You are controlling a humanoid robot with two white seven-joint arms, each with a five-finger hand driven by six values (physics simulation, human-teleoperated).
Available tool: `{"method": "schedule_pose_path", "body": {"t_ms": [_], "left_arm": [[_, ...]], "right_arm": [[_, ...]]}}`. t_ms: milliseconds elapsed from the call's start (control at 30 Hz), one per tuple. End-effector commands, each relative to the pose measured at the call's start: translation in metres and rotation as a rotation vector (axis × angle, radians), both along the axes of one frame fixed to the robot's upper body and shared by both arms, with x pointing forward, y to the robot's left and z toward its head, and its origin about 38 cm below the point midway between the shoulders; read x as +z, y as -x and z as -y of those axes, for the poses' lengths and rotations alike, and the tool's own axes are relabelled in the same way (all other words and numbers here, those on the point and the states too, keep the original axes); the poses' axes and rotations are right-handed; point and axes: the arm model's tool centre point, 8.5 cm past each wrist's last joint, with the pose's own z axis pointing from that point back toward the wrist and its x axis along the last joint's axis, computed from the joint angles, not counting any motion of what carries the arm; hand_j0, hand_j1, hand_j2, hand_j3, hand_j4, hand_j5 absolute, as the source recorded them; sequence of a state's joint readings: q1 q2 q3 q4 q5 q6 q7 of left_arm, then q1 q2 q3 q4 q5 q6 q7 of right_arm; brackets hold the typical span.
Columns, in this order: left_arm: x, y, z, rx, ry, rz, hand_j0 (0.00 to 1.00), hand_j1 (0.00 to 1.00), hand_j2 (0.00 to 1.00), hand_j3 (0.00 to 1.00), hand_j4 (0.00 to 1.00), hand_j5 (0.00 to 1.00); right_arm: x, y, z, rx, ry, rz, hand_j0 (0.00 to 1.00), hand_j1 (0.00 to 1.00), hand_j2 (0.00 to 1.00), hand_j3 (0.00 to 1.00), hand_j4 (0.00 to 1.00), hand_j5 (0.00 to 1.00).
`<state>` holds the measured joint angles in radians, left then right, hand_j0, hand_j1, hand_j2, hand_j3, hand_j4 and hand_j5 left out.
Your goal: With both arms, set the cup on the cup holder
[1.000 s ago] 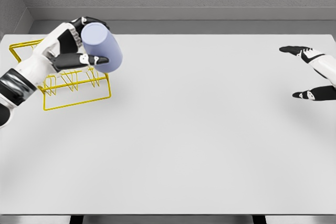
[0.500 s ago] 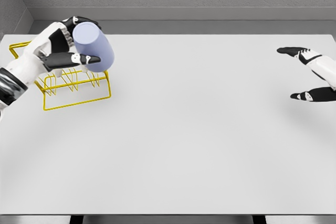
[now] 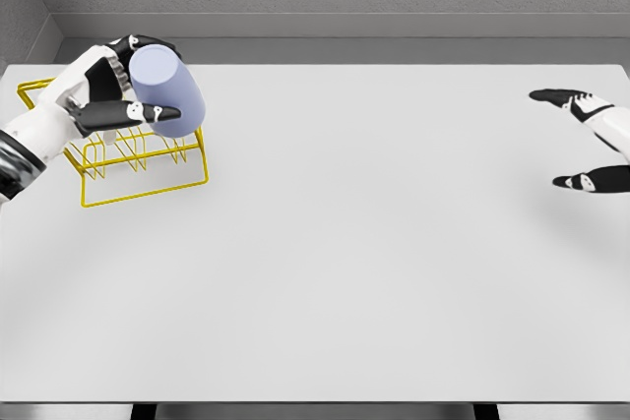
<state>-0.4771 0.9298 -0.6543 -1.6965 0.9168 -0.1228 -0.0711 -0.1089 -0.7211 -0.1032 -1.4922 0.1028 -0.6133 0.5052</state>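
A pale lavender cup (image 3: pixel 169 91) is tilted on its side in my left hand (image 3: pixel 126 86), whose fingers wrap around it at the upper left of the head view. It hangs just above the right part of the yellow wire cup holder (image 3: pixel 148 176), which stands on the white table (image 3: pixel 354 243). The hand and cup hide the holder's middle. At the far right edge my right hand (image 3: pixel 583 140) hovers over the table with thumb and fingers spread, holding nothing.
A grey wall runs along the back of the table, with a corner at the upper left behind the holder. The table's front edge lies near the bottom of the view.
My left hand has carried the cup left, further over the holder. The right hand has drifted a little toward the right edge.
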Motion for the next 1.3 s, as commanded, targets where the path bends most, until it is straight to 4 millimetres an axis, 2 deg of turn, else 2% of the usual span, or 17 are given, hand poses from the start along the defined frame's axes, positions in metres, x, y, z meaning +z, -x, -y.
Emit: {"method": "schedule_pose_path", "body": {"t_ms": [0, 333, 867, 967, 1067, 1267], "left_arm": [[0.001, 0.0, -0.001, 0.002, 0.0, 0.0, 0.58, 0.58, 0.58, 0.58, 0.58, 0.58], [-0.003, -0.003, -0.009, 0.026, -0.008, -0.01, 0.58, 0.58, 0.58, 0.58, 0.58, 0.58], [-0.015, 0.0, -0.01, 0.031, -0.008, -0.038, 0.6, 0.6, 0.6, 0.6, 0.6, 0.6], [-0.015, 0.0, -0.011, 0.033, -0.008, -0.039, 0.67, 0.67, 0.67, 0.67, 0.67, 0.67], [-0.016, -0.001, -0.013, 0.037, -0.012, -0.04, 0.83, 0.83, 0.83, 0.83, 0.83, 0.83], [-0.016, -0.002, -0.015, 0.044, -0.014, -0.041, 0.84, 0.84, 0.84, 0.84, 0.84, 0.84]], "right_arm": [[0.003, 0.0, 0.001, -0.005, -0.009, 0.006, 1.0, 1.0, 1.0, 1.0, 1.0, 1.0], [0.003, 0.0, 0.002, -0.006, -0.007, 0.005, 1.0, 1.0, 1.0, 1.0, 1.0, 1.0], [-0.002, 0.0, 0.007, -0.022, -0.01, -0.009, 1.0, 1.0, 1.0, 1.0, 1.0, 1.0], [-0.002, 0.0, 0.007, -0.022, -0.011, -0.008, 1.0, 1.0, 1.0, 1.0, 1.0, 1.0], [-0.002, 0.0, 0.007, -0.022, -0.01, -0.009, 1.0, 1.0, 1.0, 1.0, 1.0, 1.0], [-0.002, -0.001, 0.008, -0.023, -0.01, -0.01, 1.0, 1.0, 1.0, 1.0, 1.0, 1.0]]}}
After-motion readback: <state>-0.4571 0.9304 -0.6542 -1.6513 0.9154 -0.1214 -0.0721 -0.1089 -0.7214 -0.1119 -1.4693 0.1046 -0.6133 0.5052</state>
